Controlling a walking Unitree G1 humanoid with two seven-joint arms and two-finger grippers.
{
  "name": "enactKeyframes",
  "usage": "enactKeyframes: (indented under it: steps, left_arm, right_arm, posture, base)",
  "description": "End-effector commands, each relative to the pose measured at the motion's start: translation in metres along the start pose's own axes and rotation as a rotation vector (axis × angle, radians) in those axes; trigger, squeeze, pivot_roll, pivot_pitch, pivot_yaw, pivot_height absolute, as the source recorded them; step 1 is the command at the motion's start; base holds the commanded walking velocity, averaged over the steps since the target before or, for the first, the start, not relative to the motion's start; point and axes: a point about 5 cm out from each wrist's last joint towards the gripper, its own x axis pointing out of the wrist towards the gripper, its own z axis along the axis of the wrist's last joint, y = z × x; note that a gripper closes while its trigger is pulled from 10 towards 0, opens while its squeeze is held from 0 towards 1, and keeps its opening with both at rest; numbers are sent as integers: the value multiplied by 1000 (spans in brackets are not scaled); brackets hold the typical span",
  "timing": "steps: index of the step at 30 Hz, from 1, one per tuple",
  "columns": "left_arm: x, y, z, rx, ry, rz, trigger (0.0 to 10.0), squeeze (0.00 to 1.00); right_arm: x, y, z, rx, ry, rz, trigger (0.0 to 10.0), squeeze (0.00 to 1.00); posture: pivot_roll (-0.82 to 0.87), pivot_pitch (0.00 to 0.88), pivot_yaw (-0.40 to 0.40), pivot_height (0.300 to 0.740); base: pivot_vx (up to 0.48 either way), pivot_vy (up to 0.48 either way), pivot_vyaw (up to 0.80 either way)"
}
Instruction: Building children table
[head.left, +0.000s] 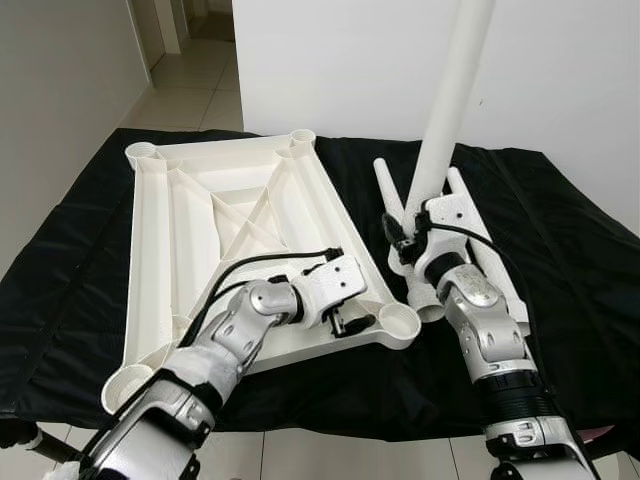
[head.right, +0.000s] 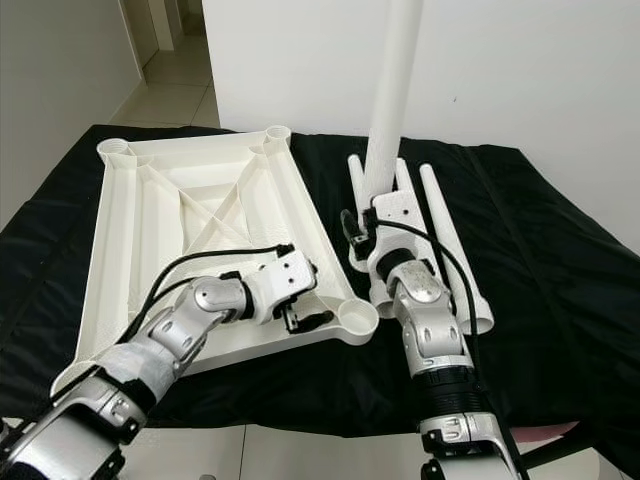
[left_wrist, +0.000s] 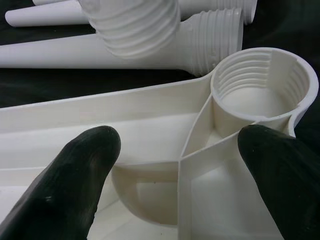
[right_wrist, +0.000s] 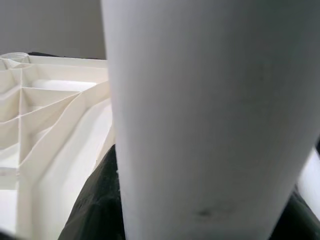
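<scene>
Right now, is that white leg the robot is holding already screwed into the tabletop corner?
Not yet. The right gripper holds the leg upright above the cloth, while the near corner socket of the upturned tabletop sits empty.

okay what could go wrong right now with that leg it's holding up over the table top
The right gripper holds the white leg tall and tilted, gripped low, so it may swing or slip.

Its threaded end hangs beside the corner socket, not above it; lowered like this, it could cross-thread or hit the rim.

The left gripper, open by that socket, could get pinched.
</scene>
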Motion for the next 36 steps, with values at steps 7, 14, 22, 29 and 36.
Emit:
enactKeyframes:
  steps: [7,14,22,29,36]
  left_arm:
    - [1,18,0,45,31,240,10000,0]
    - [-1,41,7,15,5,424,10000,0]
    - [-16,64,12,-146,-81,603,10000,0]
    - [-20,57,17,-188,-191,503,10000,0]
    - [-29,37,15,-289,-298,422,10000,0]
  right_arm:
    - [-4,4,4,50,-20,39,10000,0]
    - [-7,5,9,73,-59,39,10000,0]
    - [-8,1,8,95,-67,-25,10000,0]
    - [-10,2,8,89,-79,-17,10000,0]
    - [-22,8,0,74,-106,18,10000,0]
  posture:
    - [-14,55,-14,740]
    - [-17,53,-11,740]
    - [-12,51,-8,740]
    - [-2,50,-10,740]
    - [20,45,-26,740]
  base:
    - [0,0,0]
    - [0,0,0]
    - [0,0,0]
    - [0,0,0]
    - [0,0,0]
